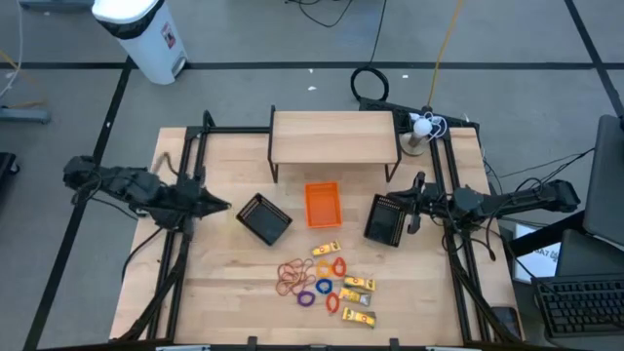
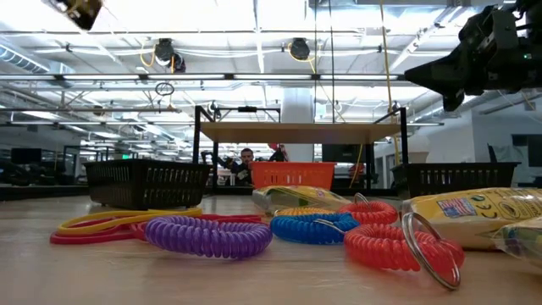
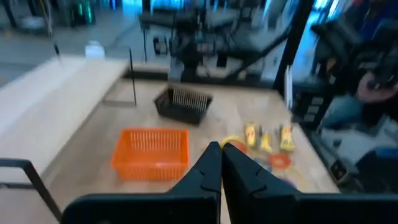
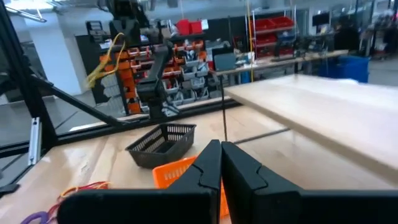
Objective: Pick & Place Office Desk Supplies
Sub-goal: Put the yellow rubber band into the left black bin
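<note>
An orange tray [image 1: 323, 204] sits mid-table between two black mesh trays [image 1: 263, 217]. A wooden shelf [image 1: 334, 136] stands behind; a white bin [image 1: 142, 34] is on the floor

Wood, mesh and glossy plastic
Pale matt wooden tabletop [image 1: 224, 283]; 2 black mesh trays [image 1: 264, 217]; glossy purple plastic coil ring [image 2: 207, 235]; shiny yellow packets [image 2: 483, 216]
</note>
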Robot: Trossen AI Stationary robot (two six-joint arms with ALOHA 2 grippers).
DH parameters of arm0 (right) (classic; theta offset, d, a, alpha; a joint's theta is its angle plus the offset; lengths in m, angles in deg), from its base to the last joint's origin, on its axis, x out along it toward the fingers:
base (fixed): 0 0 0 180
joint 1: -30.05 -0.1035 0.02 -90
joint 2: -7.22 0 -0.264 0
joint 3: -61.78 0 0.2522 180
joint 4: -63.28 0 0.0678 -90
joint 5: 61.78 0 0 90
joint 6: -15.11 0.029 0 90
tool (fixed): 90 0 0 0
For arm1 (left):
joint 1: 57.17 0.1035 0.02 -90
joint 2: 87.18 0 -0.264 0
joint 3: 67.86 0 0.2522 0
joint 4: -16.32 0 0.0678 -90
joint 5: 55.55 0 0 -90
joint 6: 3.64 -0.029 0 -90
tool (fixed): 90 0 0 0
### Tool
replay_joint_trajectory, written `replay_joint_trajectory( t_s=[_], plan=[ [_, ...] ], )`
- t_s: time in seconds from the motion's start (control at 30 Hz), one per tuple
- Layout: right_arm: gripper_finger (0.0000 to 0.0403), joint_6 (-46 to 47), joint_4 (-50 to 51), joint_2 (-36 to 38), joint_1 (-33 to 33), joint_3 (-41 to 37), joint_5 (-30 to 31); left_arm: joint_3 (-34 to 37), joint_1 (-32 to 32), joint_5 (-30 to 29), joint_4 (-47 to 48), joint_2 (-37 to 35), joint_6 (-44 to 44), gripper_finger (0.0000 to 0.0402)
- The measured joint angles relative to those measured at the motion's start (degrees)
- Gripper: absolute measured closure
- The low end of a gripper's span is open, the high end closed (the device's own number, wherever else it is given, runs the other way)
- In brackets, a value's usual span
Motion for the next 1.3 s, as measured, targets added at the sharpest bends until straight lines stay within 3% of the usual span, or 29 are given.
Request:
replay_joint_trajectory(
  t_s=[0.27, 0.47, 0.6, 0.77, 0.9, 1.07, 1.3],
  plan=[
    [0.0403, -11.4, -10.4, 0.0, 0.1, 0.0, 0.2, 9.4, -0.5, -3.8, -3.0, -15.4, 0.8, 0.0401],
    [0.0403, -13.2, -13.0, 0.0, 0.1, 0.0, 0.3, 9.7, -0.4, -9.2, -6.1, -15.6, 0.8, 0.0401],
    [0.0403, -14.0, -14.8, 0.0, 0.2, 0.2, 1.9, 2.2, -0.4, -11.5, -6.0, -6.8, -3.6, 0.0401],
    [0.0403, -12.4, -13.7, 0.0, 1.2, 0.7, 3.1, -11.3, -0.2, -16.4, 6.5, 10.9, -4.1, 0.0402],
    [0.0403, -11.2, -11.5, 0.0, 1.6, 0.7, 3.1, -19.4, 2.2, -16.8, 17.6, 24.9, -3.3, 0.0401],
    [0.0403, -10.6, -9.9, -0.1, 1.6, 0.7, 3.2, -23.1, 6.0, -16.4, 25.4, 38.1, -4.6, 0.0402],
    [0.0403, -10.5, -8.5, -0.3, 1.6, 0.7, 3.2, -23.1, 10.1, -12.3, 26.9, 48.9, -9.5, 0.0402]
  ],
)
